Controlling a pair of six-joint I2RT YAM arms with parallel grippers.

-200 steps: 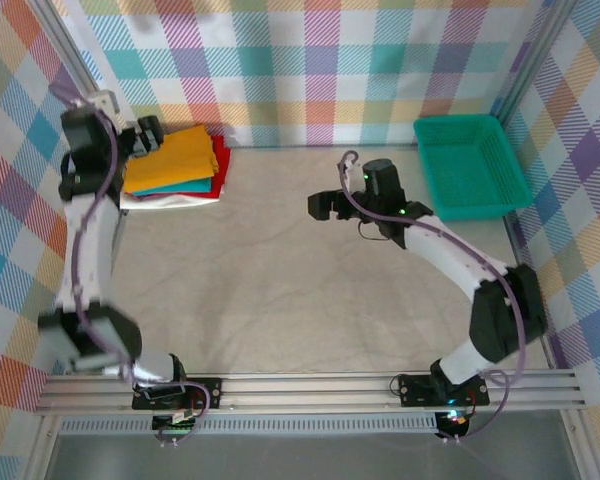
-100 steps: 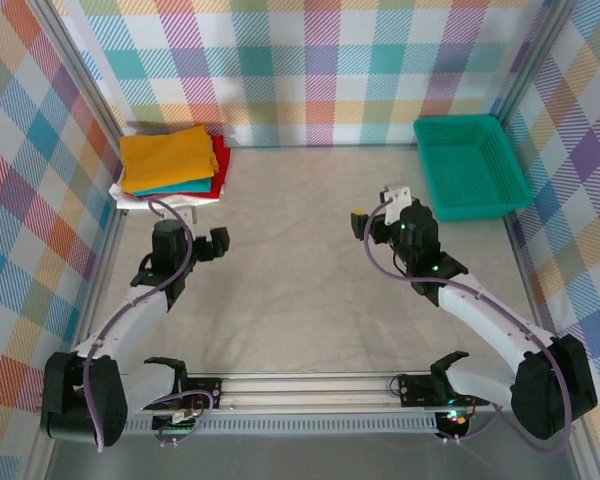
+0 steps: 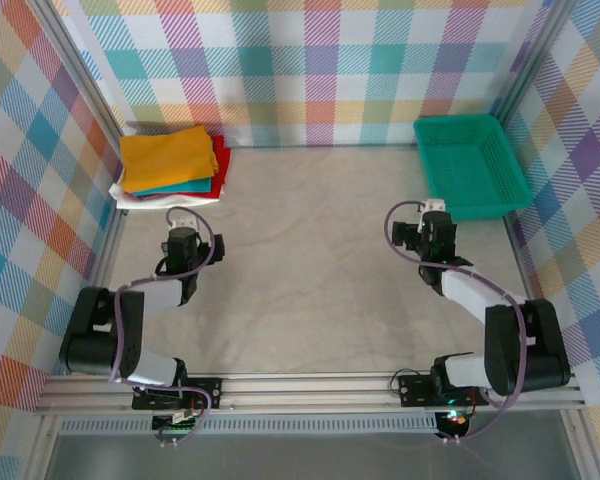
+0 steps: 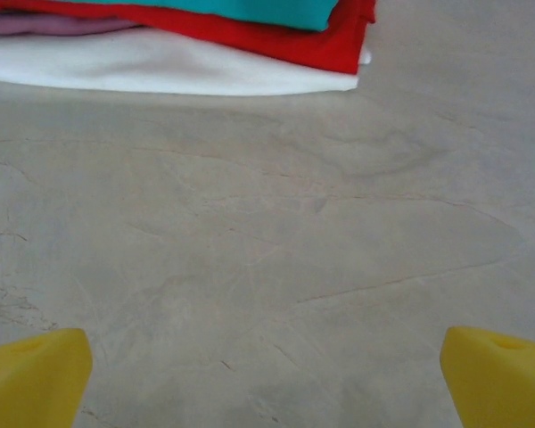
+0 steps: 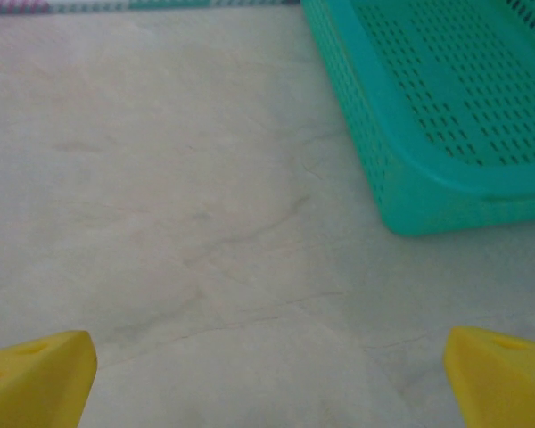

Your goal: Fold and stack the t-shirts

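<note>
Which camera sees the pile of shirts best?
The top external view: it shows the whole pile of shirts, with the yellow shirt on top. The left wrist view catches just the near edge, with the teal shirt, red shirt and white shirt cut off at the frame's top.

Matched pair, white over black
The left arm point(image 3: 145, 297) and right arm point(image 3: 470, 290) share white link shells, black joint housings and a purple cable looping along each (a green light point(image 3: 450, 404) glows at the right base). Black brackets bolt them to a ribbed silver rail point(image 3: 310, 385). The fingertips point(image 4: 36, 379) are yellow wedges.
</note>
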